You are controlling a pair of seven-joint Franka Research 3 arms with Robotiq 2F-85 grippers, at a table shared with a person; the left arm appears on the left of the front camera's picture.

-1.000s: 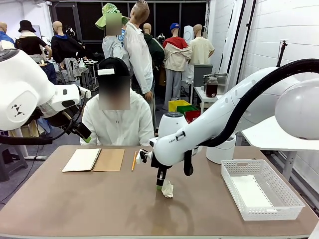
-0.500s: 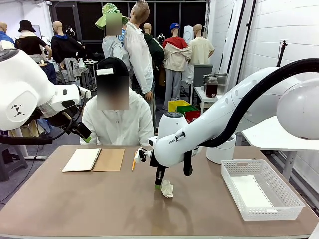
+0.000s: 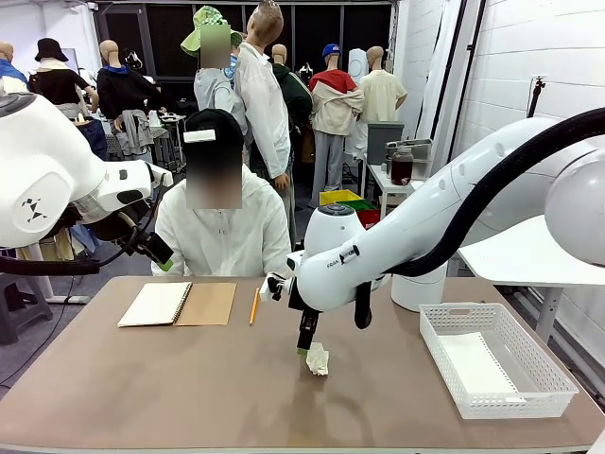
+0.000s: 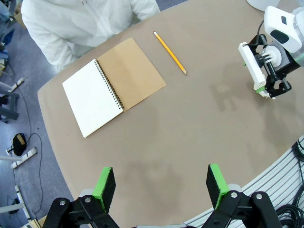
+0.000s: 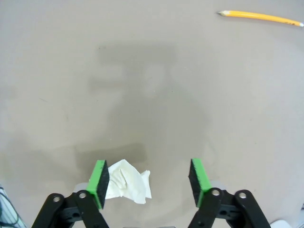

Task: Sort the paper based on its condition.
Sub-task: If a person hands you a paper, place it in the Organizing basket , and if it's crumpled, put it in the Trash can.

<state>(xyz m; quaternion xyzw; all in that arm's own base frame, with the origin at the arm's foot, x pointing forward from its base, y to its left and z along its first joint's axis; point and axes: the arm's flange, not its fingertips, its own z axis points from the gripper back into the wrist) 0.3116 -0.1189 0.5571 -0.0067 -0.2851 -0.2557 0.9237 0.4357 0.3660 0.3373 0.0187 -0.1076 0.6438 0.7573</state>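
Observation:
A flat white sheet of paper (image 3: 475, 365) lies in the white basket (image 3: 444, 355) at the right. A small crumpled white scrap (image 3: 318, 358) rests on the table's middle. My right gripper (image 3: 304, 351) hangs just above it, pointing down, open. In the right wrist view the scrap (image 5: 126, 185) lies on the table against the left green pad (image 5: 99, 182), and the gap of the gripper (image 5: 149, 183) is otherwise bare. My left gripper (image 4: 161, 185) is open and holds nothing, raised high over the table's left side (image 3: 163, 259).
A spiral notebook (image 3: 177, 304) lies open at the far left beside a yellow pencil (image 3: 254, 305). A person in white sits at the far edge behind them. A white round container (image 3: 420, 284) stands at the back right.
The right gripper's jaws have spread wide and the arm has lifted slightly. The scrap stays on the table. The left arm has not moved.

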